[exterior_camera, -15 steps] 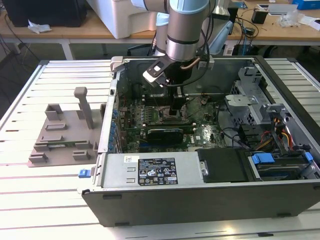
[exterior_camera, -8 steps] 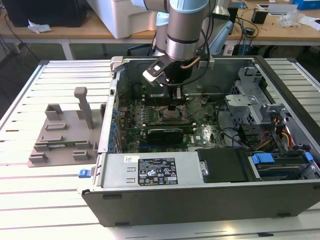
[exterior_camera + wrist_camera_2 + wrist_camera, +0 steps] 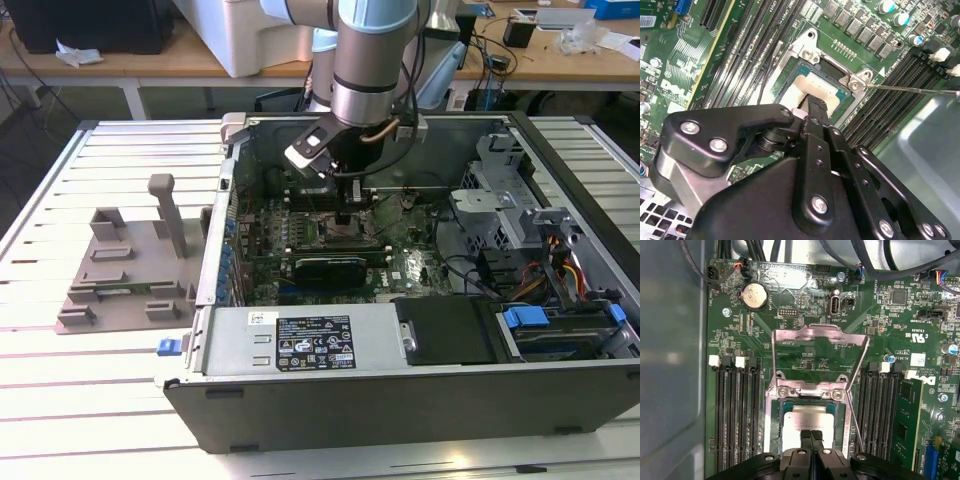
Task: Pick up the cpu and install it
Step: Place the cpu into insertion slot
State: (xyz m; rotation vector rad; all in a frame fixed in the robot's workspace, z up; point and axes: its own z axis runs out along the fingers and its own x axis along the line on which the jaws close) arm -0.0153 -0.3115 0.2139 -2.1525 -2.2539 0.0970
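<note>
The cpu (image 3: 807, 418) lies flat inside the motherboard socket (image 3: 771, 405), its silver top facing up with a thin greenish rim. The second wrist view shows the cpu (image 3: 821, 86) in the socket too. My gripper (image 3: 811, 433) sits directly over the cpu's middle with its two black fingers pressed together, tips at or just above the metal top; whether they touch it I cannot tell. The same gripper (image 3: 813, 103) points down onto the chip. In the exterior view my gripper (image 3: 343, 214) reaches down into the open computer case (image 3: 400, 400).
The socket's metal load plate (image 3: 819, 352) stands swung open, and its thin lever (image 3: 912, 90) sticks out beside it. Memory slots (image 3: 735, 410) flank the socket on both sides. A grey fixture plate (image 3: 120, 275) lies on the exterior view's left, outside the case.
</note>
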